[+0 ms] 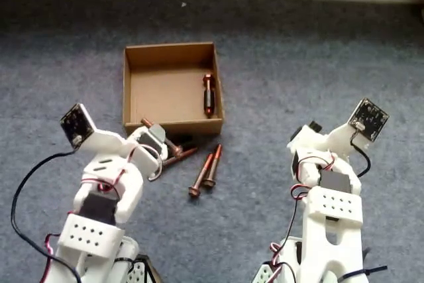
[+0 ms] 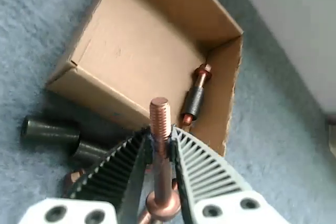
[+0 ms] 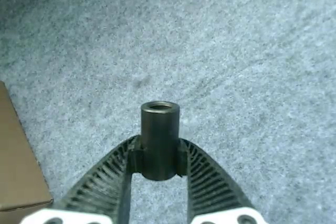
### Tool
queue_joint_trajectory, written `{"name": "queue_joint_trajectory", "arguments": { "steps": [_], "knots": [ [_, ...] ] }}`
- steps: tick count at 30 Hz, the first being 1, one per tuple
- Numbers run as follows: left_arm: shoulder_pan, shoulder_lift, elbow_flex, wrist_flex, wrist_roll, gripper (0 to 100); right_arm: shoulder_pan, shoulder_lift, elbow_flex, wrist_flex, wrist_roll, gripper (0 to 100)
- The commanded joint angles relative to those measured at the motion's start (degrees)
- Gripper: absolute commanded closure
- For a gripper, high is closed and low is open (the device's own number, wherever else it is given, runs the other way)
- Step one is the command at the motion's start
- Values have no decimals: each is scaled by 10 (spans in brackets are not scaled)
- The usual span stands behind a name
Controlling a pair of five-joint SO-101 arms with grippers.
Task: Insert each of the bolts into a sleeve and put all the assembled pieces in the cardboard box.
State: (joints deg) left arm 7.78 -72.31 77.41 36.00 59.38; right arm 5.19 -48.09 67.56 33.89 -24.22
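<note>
The open cardboard box (image 1: 136, 87) sits on the carpet with one assembled bolt-and-sleeve piece (image 1: 209, 95) against its right wall, also seen in the left wrist view (image 2: 195, 98). My left gripper (image 1: 158, 140) (image 2: 161, 137) hovers just in front of the box's near wall, shut on a copper bolt (image 2: 159, 124) whose threaded end points toward the box (image 2: 131, 51). My right gripper (image 1: 303, 140) (image 3: 159, 153) is off to the right of the box over bare carpet, shut on a dark sleeve (image 3: 159, 135) whose open bore faces toward the wrist camera.
Two loose copper bolts (image 1: 205, 172) lie side by side on the carpet in front of the box, a third (image 1: 180, 157) beside my left gripper. Two dark sleeves (image 2: 50, 131) (image 2: 89, 152) lie by the box's near wall. A box corner (image 3: 16, 171) is at the right wrist view's edge.
</note>
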Motion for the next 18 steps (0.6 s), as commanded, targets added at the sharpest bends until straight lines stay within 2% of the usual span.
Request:
{"name": "queue_joint_trajectory", "arguments": {
  "steps": [1,4,6,8,15,18],
  "knots": [
    [-32,-153,38,-13,7,913,2,-18,-7,-12,-1,993],
    [-22,-220,54,31,-6,742,2,-18,-7,-12,-1,993],
    [-1,-253,53,69,-19,671,1,-18,-7,-12,-1,993],
    [7,-276,53,93,-20,664,1,-18,-7,-12,-1,993],
    [6,-300,51,94,-22,664,1,-18,-7,-12,-1,993],
    [6,-300,51,94,-51,665,1,-18,-7,-12,-1,993]
  ]
}}
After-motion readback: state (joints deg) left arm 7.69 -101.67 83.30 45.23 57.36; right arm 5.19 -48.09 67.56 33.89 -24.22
